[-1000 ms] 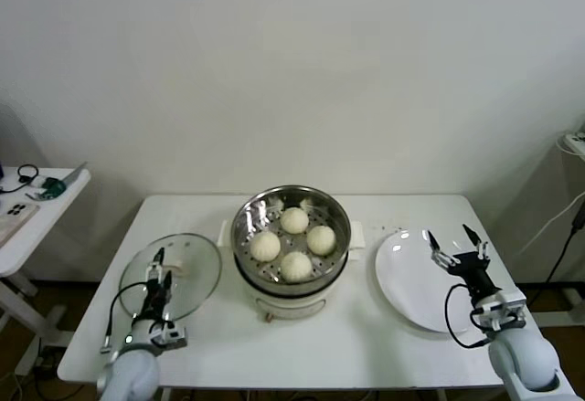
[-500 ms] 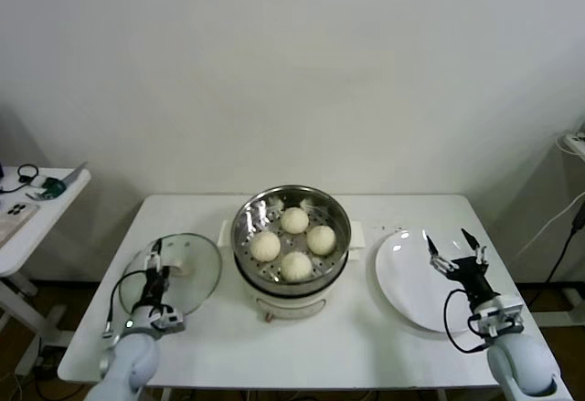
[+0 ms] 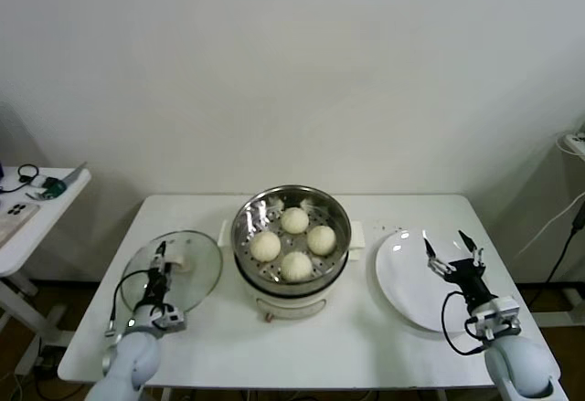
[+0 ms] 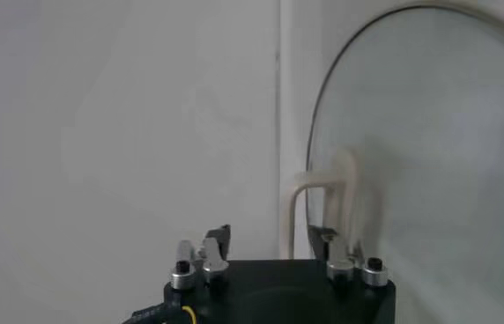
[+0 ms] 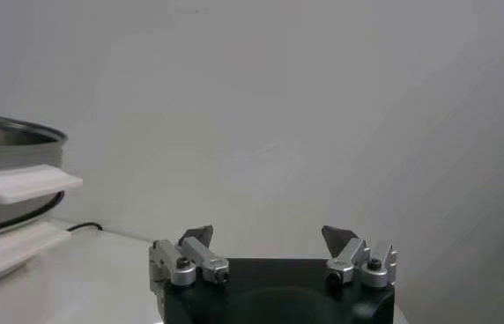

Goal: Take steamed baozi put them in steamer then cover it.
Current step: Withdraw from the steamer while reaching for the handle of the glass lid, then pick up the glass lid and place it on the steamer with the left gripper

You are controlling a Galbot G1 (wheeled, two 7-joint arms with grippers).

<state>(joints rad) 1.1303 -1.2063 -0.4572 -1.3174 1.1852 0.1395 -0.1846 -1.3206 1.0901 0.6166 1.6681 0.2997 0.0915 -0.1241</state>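
All 4 steamed baozi (image 3: 293, 242) sit on the perforated tray inside the steamer (image 3: 291, 238), which stands uncovered at the middle of the white worktop (image 3: 347, 332). The cover (image 3: 174, 270) lies on the worktop to the steamer's left, apart from it, where it lay 1 second ago. Since then the left pincer (image 3: 160, 260) has crept forward over the cover's near edge and now sits low by the cream bar handle (image 4: 322, 198); its tips are spread, with the handle's bar between them, though actual contact is hard to make out. The right pincer (image 3: 452, 248) hangs spread over the empty white plate (image 3: 407, 278), having drifted slightly nearer the robot.
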